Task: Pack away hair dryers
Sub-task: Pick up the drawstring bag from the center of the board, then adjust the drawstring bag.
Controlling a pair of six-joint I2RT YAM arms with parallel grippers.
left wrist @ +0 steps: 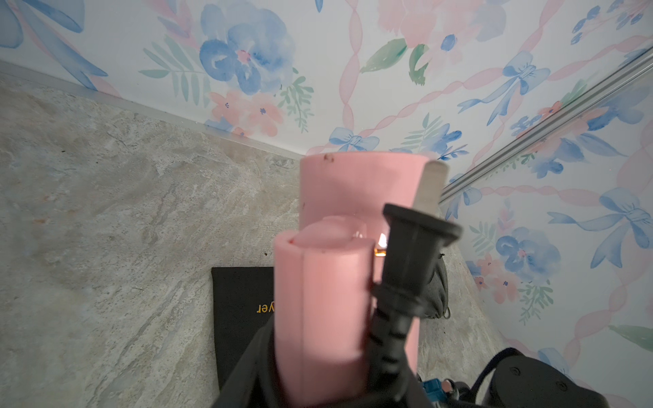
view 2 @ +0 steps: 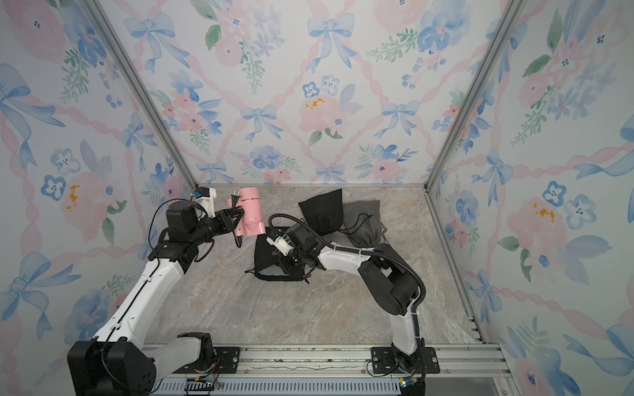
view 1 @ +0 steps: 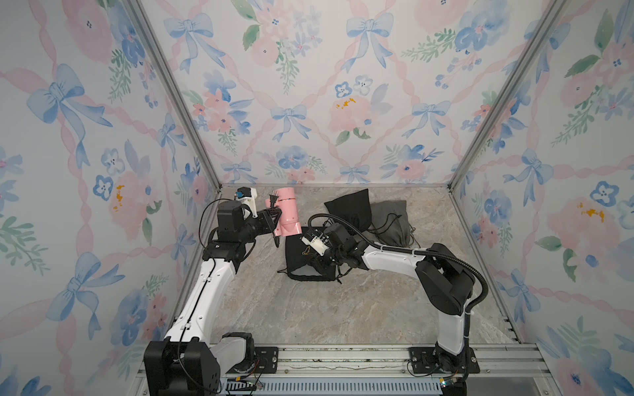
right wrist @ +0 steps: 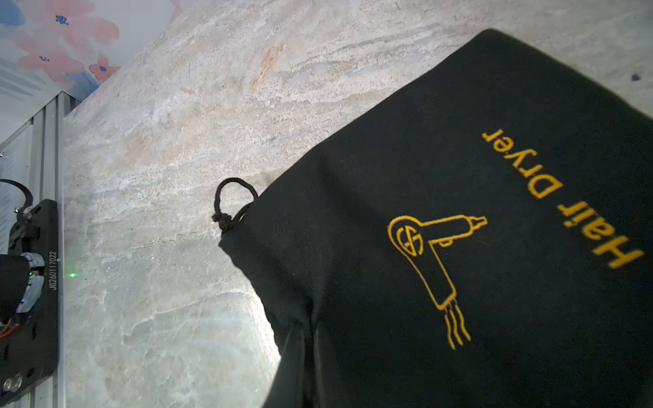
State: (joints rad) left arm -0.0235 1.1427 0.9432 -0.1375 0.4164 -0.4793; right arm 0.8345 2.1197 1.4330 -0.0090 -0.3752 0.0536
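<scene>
**Now: pink dryer aloft at the left, pouch mouth pinched at centre**

Over the back-left corner of the worktop point(view 1: 308, 315), the left end effector point(view 1: 272, 216) is clamped on the pink hair dryer point(view 1: 287, 212) and holds it clear of the surface. The left wrist view shows the jaws closed round the slim handle together with the black cord point(left wrist: 388, 339). The stubby barrel stands beyond the handle. The two-pin plug point(view 1: 271, 200) sticks up beside the barrel, on its left side in both top views.

Just right of the dryer, near the middle of the worktop, lies a flat black pouch point(view 1: 296, 253). It carries yellow "Hair Dryer" lettering and a yellow outline of a dryer. The right end effector point(view 1: 318, 264) is closed on the near edge of this pouch, at its mouth. In the right wrist view the cloth gathers into a fold toward the jaws. A knotted drawstring loop point(right wrist: 233, 201) rests on the stone surface beside the mouth.

Further right, by the back edge, a bulging black pouch point(view 1: 350, 209) leans on a grey pouch point(view 1: 391, 219), the two touching.
</scene>
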